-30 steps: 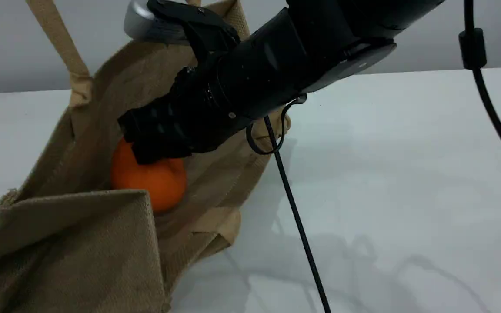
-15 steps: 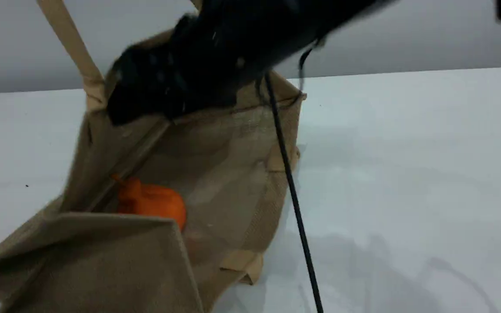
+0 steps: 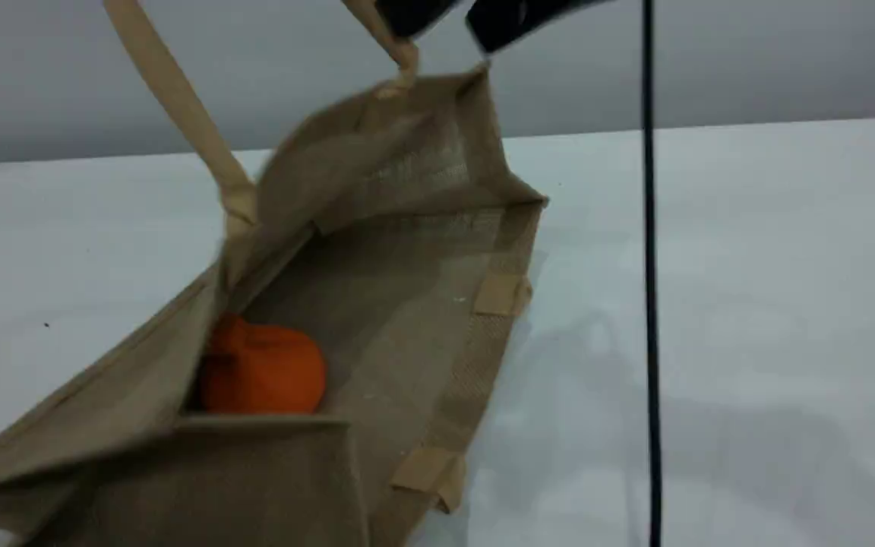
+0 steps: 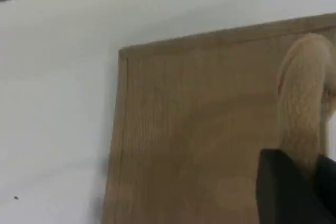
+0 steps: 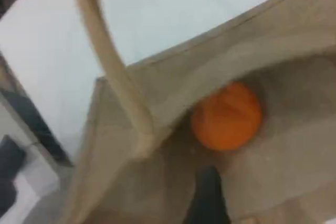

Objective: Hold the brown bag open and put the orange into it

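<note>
The brown bag [image 3: 422, 327] lies on its side on the white table, mouth wide open toward the camera. The orange [image 3: 263, 376] rests free inside it against the left wall, and from above the right wrist view shows the orange [image 5: 227, 115] too. One beige handle [image 3: 179, 106] runs taut up out of the top edge. My left gripper [image 4: 310, 182] is shut on that handle [image 4: 304, 93] above the bag's flat side [image 4: 199, 129]. My right gripper [image 3: 462, 17] shows as two blurred dark tips set apart at the top edge, open, above the bag and holding nothing.
A black cable [image 3: 650, 319] hangs straight down right of the bag. Bare white table [image 3: 772, 319] stretches to the right and behind, up to a grey wall. In the right wrist view the table's edge and dark shapes [image 5: 16, 171] lie at the far left.
My right gripper let go of the orange and rose out of the bag to the top edge. The orange dropped to the bag's bottom. The bag's mouth became narrower.
</note>
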### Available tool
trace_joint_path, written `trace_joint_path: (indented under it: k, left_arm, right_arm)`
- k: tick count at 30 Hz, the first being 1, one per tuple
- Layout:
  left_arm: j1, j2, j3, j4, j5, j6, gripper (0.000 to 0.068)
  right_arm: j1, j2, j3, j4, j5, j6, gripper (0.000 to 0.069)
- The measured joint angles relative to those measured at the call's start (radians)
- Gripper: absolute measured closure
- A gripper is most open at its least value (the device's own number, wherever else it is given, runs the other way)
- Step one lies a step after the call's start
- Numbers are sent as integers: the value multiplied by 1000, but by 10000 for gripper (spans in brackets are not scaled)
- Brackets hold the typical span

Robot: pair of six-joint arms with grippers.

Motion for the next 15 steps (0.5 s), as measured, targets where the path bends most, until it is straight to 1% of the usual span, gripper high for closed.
trace_joint_path:
  k: [3,5,7,11,13,15]
  left_arm:
    - [0,0,76,0,-54,0,591]
    - [0,0,134,-17,-97,1,591]
    - [0,0,188,-31,-143,1,591]
    - [0,0,294,-31,-250,1,591]
    - [0,0,332,-31,-280,1,591]
    - [0,1,358,-31,-283,1,591]
  right_arm:
    - [-33,-54,0,-14,62,35,227]
    - [-50,-83,0,-66,109,73,241]
    - [-63,-115,0,-125,141,122,250]
    - [-74,-178,0,-276,199,245,263]
    - [-75,-221,0,-371,221,312,265]
    - [-75,-262,0,-447,251,371,265]
